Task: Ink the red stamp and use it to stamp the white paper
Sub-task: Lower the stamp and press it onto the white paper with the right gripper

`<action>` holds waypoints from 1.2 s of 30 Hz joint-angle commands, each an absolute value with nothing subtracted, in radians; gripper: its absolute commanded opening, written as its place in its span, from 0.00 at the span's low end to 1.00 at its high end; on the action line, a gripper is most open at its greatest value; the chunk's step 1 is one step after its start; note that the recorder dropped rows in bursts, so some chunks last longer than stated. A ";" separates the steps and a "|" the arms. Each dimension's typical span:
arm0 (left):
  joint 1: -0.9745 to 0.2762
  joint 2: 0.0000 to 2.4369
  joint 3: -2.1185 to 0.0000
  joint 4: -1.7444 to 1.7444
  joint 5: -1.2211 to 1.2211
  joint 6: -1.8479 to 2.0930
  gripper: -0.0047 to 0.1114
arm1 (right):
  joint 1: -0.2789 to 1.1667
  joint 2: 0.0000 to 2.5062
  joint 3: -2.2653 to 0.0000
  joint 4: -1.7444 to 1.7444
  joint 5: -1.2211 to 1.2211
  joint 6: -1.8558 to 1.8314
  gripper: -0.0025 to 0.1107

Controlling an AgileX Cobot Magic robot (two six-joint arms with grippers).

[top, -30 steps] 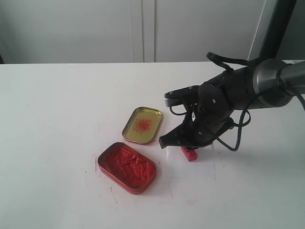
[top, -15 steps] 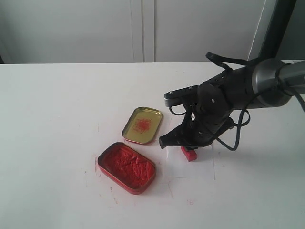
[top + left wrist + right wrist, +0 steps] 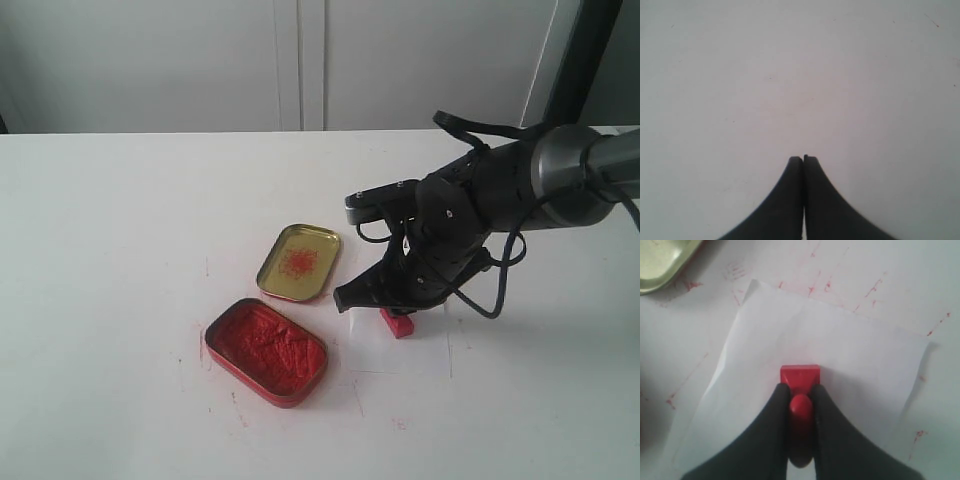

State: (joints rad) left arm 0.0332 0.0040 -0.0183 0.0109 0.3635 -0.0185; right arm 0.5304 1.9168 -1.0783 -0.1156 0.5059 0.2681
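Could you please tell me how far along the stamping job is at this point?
Not finished yet: the ink tin lies open with its lid beside it, but the stamp's face is hidden, so inking cannot be confirmed. In hand: the right gripper is shut on the red stamp by its knob, with the base on the white paper. Left: lifting off to show a print; none is visible yet.

Oblique exterior view above table (image 3: 120, 250); wrist views close, downward; white paper (image 3: 395, 355) (image 3: 850, 355) common to exterior and right.
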 commanded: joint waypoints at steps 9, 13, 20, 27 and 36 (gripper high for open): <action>0.024 0.000 -0.011 0.008 0.363 -0.022 0.04 | 0.528 1.849 -1.034 -0.104 0.552 0.273 0.02; 0.024 0.000 -0.011 0.008 0.363 -0.022 0.04 | 0.528 1.812 -1.034 -0.104 0.549 0.273 0.02; 0.024 0.000 -0.011 0.008 0.363 -0.022 0.04 | 0.528 1.763 -1.034 -0.104 0.514 0.273 0.02; 0.024 0.000 -0.011 0.008 0.363 -0.022 0.04 | 0.528 1.755 -1.036 -0.104 0.501 0.273 0.02; 0.024 0.000 -0.011 0.008 0.363 -0.022 0.04 | 0.528 1.757 -1.033 -0.104 0.476 0.273 0.02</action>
State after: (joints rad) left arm 0.0332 0.0040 -0.0183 0.0109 0.3635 -0.0185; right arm 0.5304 1.7672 -1.0369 -0.1077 0.4960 0.2681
